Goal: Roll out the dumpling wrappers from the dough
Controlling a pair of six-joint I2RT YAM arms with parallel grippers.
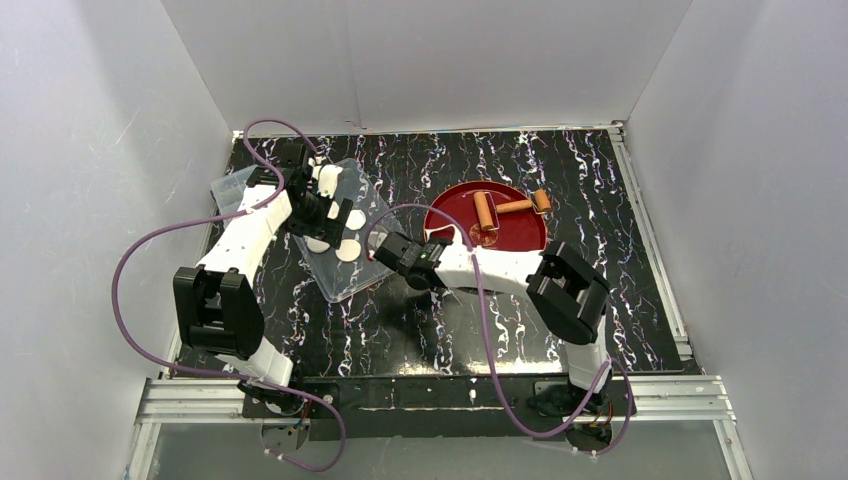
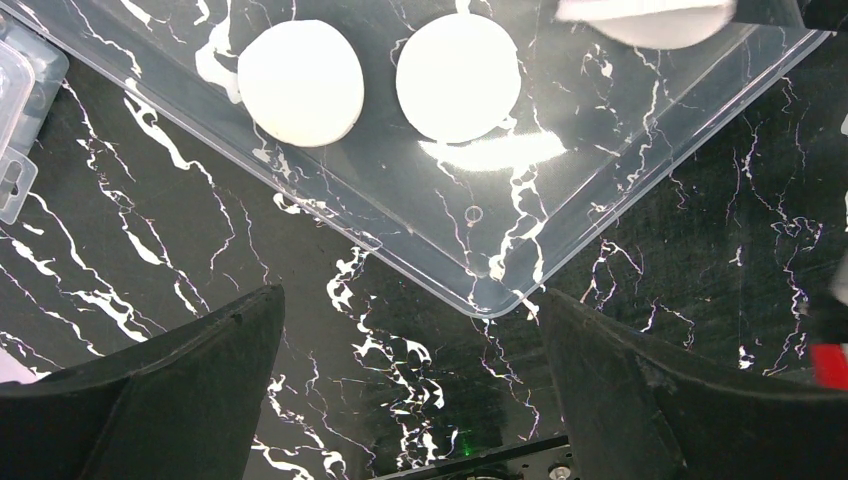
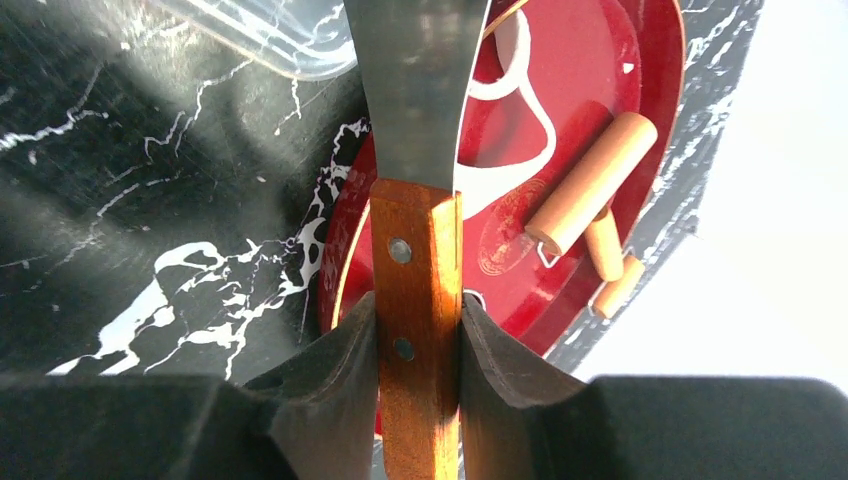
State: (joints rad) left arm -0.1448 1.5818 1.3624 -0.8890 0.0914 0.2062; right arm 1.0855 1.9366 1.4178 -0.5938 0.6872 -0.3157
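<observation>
White dumpling wrappers [image 2: 300,83]: two neat round discs show whole in the left wrist view, with the edge of a third at the top of that frame; the top view shows about three lying on the clear tray [image 1: 340,285], just beside one another, though the arm above may hide others.
Clear tray: lies flat on the black marbled table [image 1: 600,250], left of centre, one corner pointing toward the arms.
Dough [image 3: 546,138]: a thin white curved scrap, lying on the red plate [image 1: 520,235] and apart from the tray; how much usable dough it holds cannot be told.
Rolling pin [image 1: 510,205]: wooden, resting on the red plate, held by neither arm.
Left gripper [image 2: 408,300]: fingers spread wide and holding nothing, hanging over the near corner of the tray.
Right gripper [image 3: 418,310]: pinched on the wooden handle of a scraper [image 3: 415,90], whose steel blade reaches forward between plate and tray.
Work done: several wrappers are rolled, rounded and set out on the tray.
Work left: judging by the scrap on the plate, another wrapper may remain to be made; that would call for gathering the scrap and taking up the rolling pin.
Stage, as judged: late, with transfer by scraper apparently the step in hand.
</observation>
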